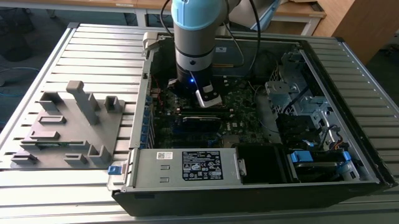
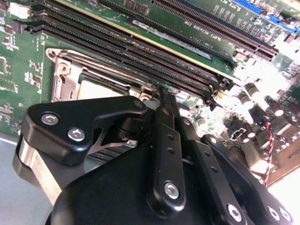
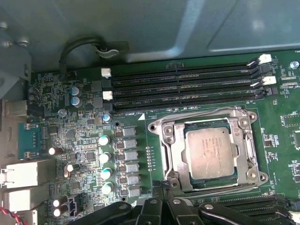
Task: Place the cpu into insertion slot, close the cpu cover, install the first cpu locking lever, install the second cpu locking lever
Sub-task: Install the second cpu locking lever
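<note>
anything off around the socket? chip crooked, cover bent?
Nothing stands out. The cpu lies flat and square in the socket, with the cover framing it evenly. The gripper sits at the socket's edge.

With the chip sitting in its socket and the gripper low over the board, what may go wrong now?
1. The black gripper sits at the edge of the silvery metal socket frame; a small slip might scratch the silver-grey square cpu.
2. The long black memory slots lie right beside the socket, so a sideways move might hit them.
</note>
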`<state>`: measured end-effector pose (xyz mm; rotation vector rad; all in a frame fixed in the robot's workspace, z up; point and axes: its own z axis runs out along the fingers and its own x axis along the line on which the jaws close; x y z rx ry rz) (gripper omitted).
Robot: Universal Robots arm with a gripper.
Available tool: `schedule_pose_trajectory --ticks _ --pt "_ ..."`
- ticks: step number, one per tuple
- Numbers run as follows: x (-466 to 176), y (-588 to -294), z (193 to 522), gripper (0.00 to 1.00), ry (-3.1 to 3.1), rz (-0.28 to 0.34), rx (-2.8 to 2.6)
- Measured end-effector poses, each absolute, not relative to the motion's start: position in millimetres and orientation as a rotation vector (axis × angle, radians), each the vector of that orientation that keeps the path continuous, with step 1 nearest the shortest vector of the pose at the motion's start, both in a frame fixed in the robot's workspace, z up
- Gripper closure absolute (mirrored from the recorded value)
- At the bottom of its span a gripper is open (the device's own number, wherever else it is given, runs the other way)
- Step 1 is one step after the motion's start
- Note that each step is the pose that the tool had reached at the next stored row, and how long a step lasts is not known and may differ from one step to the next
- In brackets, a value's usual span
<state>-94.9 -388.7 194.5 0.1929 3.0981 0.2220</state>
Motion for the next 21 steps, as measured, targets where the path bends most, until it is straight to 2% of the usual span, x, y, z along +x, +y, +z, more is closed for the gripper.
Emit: schedule_pose_trajectory --ticks 21 --pt "-95 -389 206 0.9 3.098 0.222 0.193"
